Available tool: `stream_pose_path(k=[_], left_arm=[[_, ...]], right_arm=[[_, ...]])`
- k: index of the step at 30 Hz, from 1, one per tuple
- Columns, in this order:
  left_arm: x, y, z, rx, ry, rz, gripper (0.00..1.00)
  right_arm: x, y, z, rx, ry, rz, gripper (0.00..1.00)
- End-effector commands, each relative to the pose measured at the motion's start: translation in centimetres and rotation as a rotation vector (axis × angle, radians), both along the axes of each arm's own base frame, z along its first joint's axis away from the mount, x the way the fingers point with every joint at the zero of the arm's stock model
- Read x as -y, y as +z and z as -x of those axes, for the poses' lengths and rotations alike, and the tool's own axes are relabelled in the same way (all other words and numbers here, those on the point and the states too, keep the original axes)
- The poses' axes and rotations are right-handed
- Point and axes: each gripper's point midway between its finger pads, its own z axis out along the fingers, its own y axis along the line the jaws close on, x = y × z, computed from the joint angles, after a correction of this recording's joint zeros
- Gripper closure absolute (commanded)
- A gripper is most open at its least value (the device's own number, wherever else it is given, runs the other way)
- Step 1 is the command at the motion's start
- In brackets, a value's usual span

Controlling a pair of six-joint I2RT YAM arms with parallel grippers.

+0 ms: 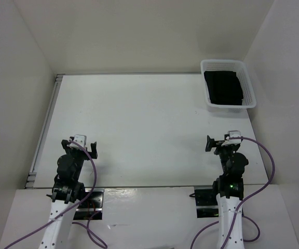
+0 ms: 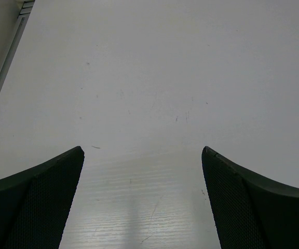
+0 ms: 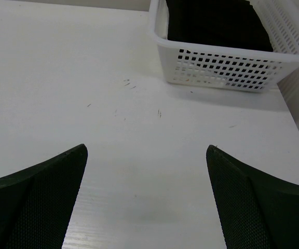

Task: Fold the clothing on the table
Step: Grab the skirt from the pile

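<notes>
The clothing [image 1: 223, 87] is plain black and matte. It lies as a flat, neat-edged pile inside a white lattice basket [image 1: 232, 107] and covers most of the basket's floor. The basket stands at the far right corner of the table [image 1: 139, 124], a smooth white top with a thin grey rail along its left edge.

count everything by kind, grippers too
black clothing, one pile in the basket: 1
white lattice basket: 1
grippers, both open, left gripper and right gripper: 2
total: 4
</notes>
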Motion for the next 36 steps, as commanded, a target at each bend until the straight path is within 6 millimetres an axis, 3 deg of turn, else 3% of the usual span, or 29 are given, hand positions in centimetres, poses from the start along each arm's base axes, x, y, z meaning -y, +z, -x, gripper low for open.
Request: stream_pose_path(k=[1,32,34,36], left_arm=[[0.0,1.3,-0.1,0.103,0.005,0.025,0.00],[0.2,1.3,-0.1,0.103,-0.004,0.026,0.00],[0.6,3.3,0.1,0.151,-0.035,0.012,0.00],[0.7,6.9,0.6,0.228,-0.034,0.056,0.00]], right_arm=[[0.0,-0.2,0.0,0.045,-0.001,0.003,0.01],[0.0,-0.2,0.0,0.045,-0.001,0.003,0.01],[-0.5,1.0,0.1,0.074,0.033,0.018,0.01],[-0.2,3.1,0.3,0.119,-0.002,-0.039,0.01]])
